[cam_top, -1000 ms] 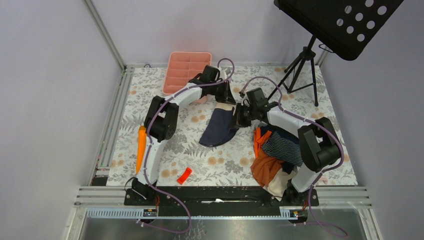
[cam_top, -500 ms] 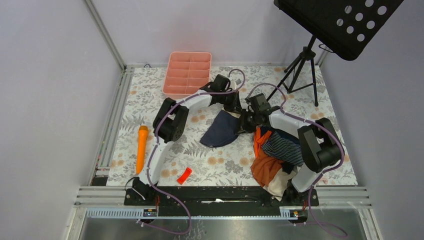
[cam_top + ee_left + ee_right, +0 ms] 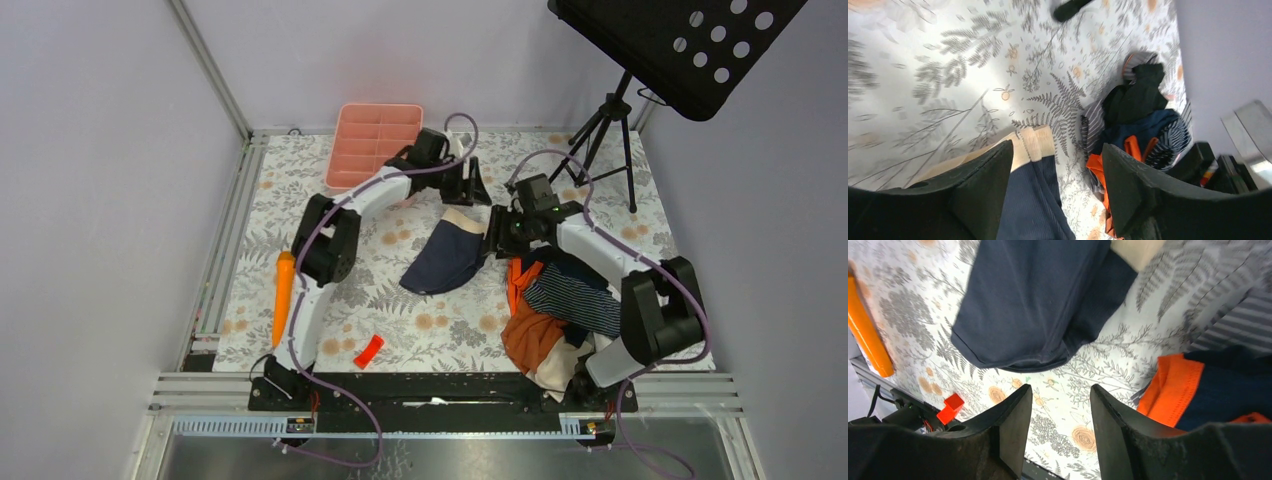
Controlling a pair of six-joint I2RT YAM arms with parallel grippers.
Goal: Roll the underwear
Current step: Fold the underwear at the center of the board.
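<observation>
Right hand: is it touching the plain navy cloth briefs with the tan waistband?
Apart. The right wrist view shows the right hand open, with a strip of floral table cover between its fingertips and the plain navy cloth briefs.

The navy briefs (image 3: 442, 258) lie spread flat and unrolled mid-table (image 3: 330, 250), slanted, with the tan waistband (image 3: 462, 218) at their 1 o'clock end. The striped briefs (image 3: 570, 297), dark navy with thin white lines, sit crumpled on the clothes heap (image 3: 530, 340), at 4 o'clock from them.
</observation>
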